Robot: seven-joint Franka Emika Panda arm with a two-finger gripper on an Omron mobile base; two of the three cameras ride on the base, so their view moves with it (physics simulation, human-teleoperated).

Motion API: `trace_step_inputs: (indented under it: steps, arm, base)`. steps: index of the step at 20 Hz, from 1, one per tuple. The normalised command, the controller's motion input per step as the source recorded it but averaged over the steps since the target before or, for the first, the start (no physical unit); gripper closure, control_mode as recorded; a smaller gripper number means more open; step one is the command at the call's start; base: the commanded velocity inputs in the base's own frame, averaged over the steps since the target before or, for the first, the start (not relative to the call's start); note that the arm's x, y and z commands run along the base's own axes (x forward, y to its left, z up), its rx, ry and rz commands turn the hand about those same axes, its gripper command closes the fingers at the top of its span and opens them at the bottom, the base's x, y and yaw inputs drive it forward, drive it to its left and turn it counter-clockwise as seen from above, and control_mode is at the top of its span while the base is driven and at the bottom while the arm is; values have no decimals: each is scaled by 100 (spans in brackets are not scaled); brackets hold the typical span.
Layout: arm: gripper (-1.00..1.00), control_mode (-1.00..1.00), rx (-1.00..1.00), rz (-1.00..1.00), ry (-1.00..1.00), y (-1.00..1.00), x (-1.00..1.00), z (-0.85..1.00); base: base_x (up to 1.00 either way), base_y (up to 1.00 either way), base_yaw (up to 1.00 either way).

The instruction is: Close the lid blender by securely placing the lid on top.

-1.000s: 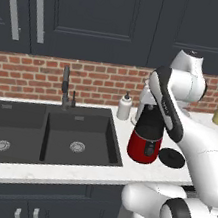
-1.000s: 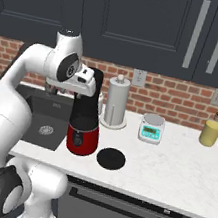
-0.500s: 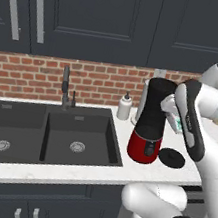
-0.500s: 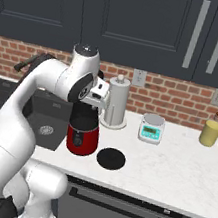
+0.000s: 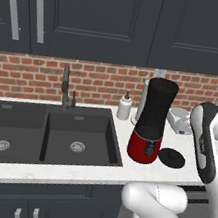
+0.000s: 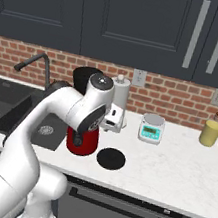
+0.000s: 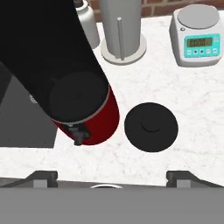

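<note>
Swinging off the blender (image 5: 151, 119), the arm has carried its hand toward the right of the left base frame, jaws spreading wide and empty. At centre right of the hand view the lid (image 7: 151, 127) lies flat on the surface (image 7: 192, 109), raised centre up, just beside the red base. Best descend squarely, pinching its raised centre. No long axis.

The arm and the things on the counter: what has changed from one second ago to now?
The arm swung to the robot's right, away from the blender; its pincer, now open, looks down at the counter beside the lid. Nothing was taken or released. Blender, lid and scale kept their places.
</note>
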Motion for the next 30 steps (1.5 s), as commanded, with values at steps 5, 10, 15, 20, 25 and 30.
trace_step_inputs:
  steps: [5, 10, 15, 20, 25, 30]
  arm:
    - [-100, -100, -8, 0, 3, -33, -12, -50]
    - [-100, -100, -11, 0, 6, -31, -11, -44]
    - [-100, -100, -1, 0, 0, -26, 0, -48]
    - [-100, -100, 5, 0, -1, -15, 11, -11]
    - [-100, -100, 10, 0, -2, -7, 18, -6]
    - [-100, -100, 2, 7, 1, 0, 23, -4]
  base:
    - [0, 0, 0]
    - [0, 0, 0]
    - [0, 0, 0]
    - [0, 0, 0]
    - [0, 0, 0]
    - [0, 0, 0]
